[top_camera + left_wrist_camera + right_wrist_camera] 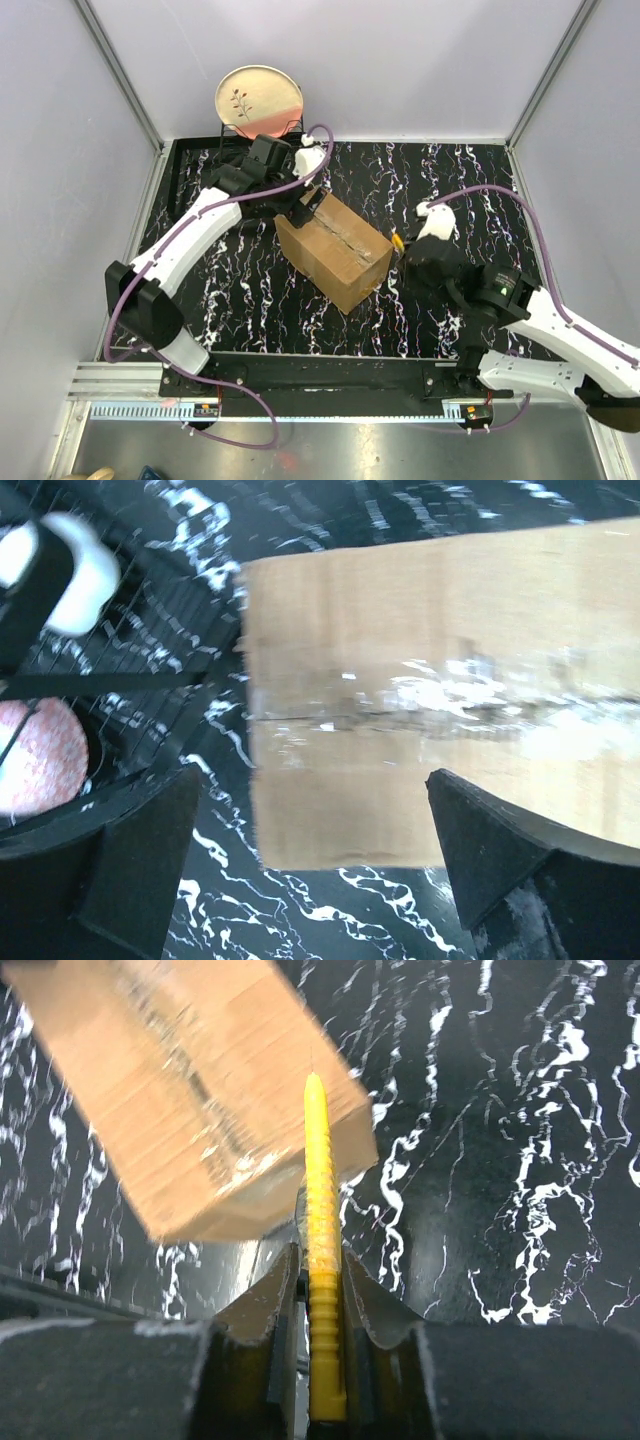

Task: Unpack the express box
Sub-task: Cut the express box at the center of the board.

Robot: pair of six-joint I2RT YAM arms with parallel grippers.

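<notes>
The express box (335, 248), brown cardboard with a shiny tape seam along its closed top, lies diagonally mid-table. My left gripper (303, 205) hovers at its far-left end, open, and holds nothing. In the left wrist view the box (440, 680) fills the upper right, its end edge between the gripper's (312, 780) wide-apart fingers (140, 860). My right gripper (405, 250) sits by the box's right corner, shut on a yellow cutter (398, 241). In the right wrist view the cutter (320, 1210) points forward from the gripper (320, 1260), its tip at the box's (190, 1090) near corner.
A pink plate (258, 98) stands in a black wire rack at the back left, just behind the left arm; the rack also shows at the left edge of the left wrist view (35, 755). Grey walls enclose the black marbled tabletop (470, 190).
</notes>
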